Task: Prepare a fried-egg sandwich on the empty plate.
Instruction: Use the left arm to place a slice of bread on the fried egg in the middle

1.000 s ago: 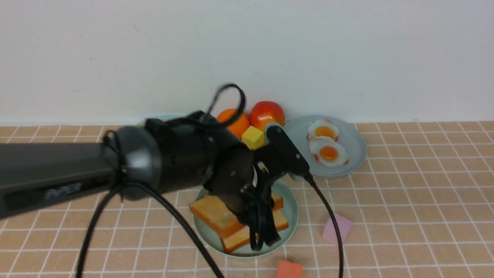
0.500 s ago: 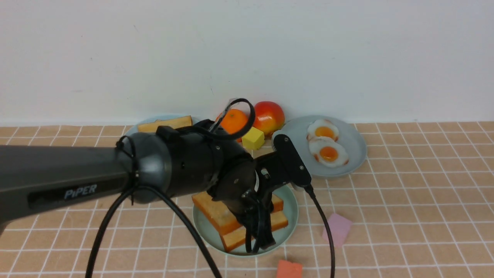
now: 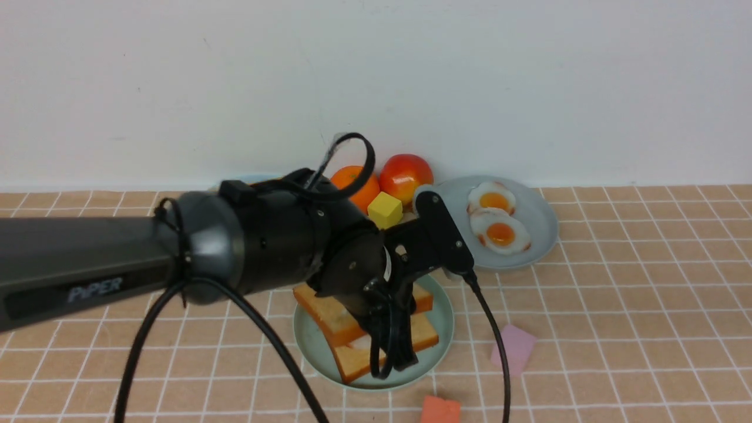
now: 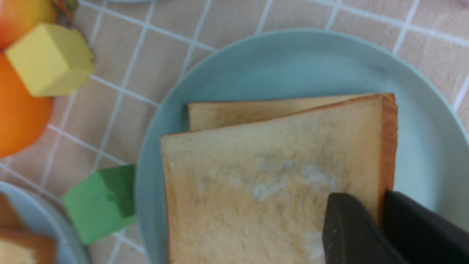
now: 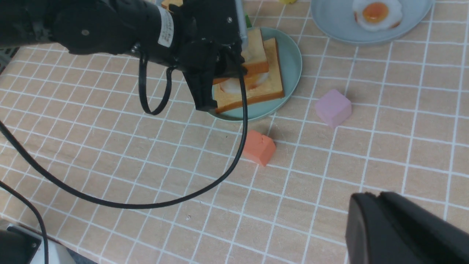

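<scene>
On the tiled desk [image 3: 646, 329], the left arm [image 3: 88, 264] reaches across to the pale mint-green plate [image 3: 443, 320], which sits near the middle, in front of the fruit. You have most of the sandwich built there. A lower toast slice [image 3: 426, 336] lies flat on the plate, and the right wrist view shows the white of a fried egg [image 5: 231, 86] on it. A top toast slice [image 3: 326, 314] lies over both, turned askew to the one below. I judge that what's left is to let go of that top slice, square it up if you care to, and pull the arm clear.

The left gripper [image 4: 368, 205] has its jaws nearly closed, pinching the crust edge of the top slice with one finger on its face and one outside the crust. The pictures don't show whether the slice already rests fully on the egg.

The right gripper [image 5: 379, 200] hangs well apart over bare desk, its jaws together and holding nothing.
</scene>
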